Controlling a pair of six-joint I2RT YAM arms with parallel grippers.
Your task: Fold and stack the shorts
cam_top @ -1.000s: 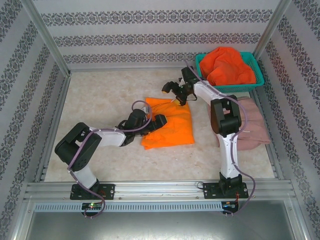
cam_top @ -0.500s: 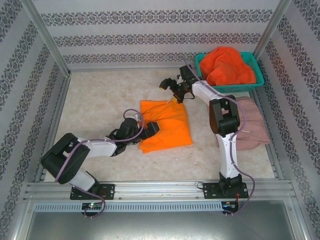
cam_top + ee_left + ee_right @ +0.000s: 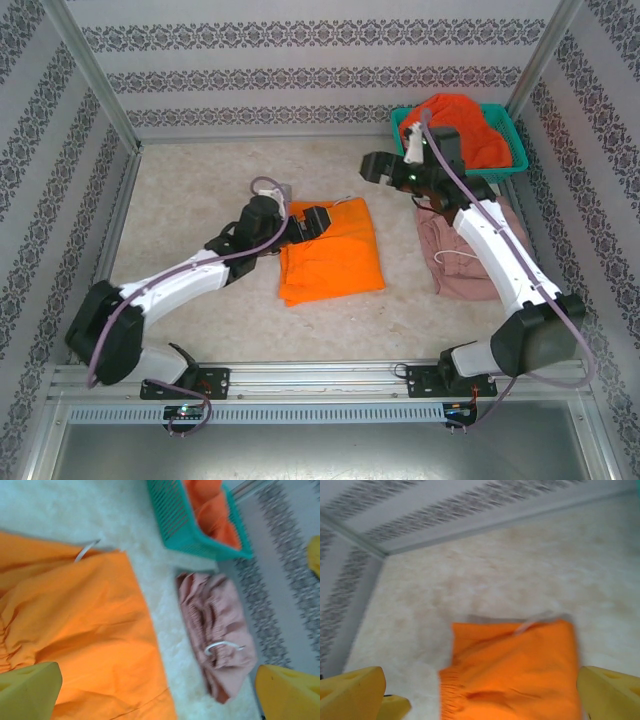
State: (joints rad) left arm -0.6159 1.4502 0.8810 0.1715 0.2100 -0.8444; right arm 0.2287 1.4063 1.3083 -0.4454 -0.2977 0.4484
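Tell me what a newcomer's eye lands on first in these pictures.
The bright orange shorts, folded flat mid-table, catch the eye first, with the open left gripper over their far left part. Next comes the teal mesh basket in the far right corner, heaped with red-orange shorts. The dusty pink shorts lie on the table in front of it, partly under the right arm.

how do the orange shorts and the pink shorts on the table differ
Colour: the orange shorts are bright orange; the pink shorts are dusty pink.
Place: the orange shorts lie mid-table; the pink shorts lie to the right, by the teal basket.
Surface: the orange shorts lie smooth and flat; the pink shorts are more bunched and wrinkled.
Shared: both are folded, rest on the table and show a white drawstring.
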